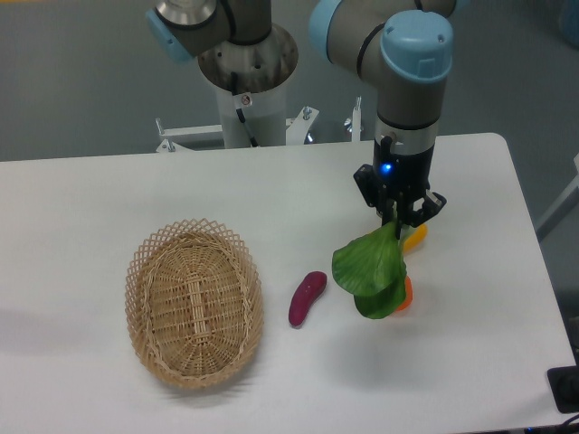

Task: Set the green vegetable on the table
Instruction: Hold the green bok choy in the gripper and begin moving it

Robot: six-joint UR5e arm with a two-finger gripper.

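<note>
- Our gripper (395,215) pinches the green vegetable (370,269) by its stem.
- It hangs below, long axis near-vertical, leaves pointing down over the table (470,362).

Robotics lab, pedestal-mounted arm (398,81), white table (136,190)
</note>
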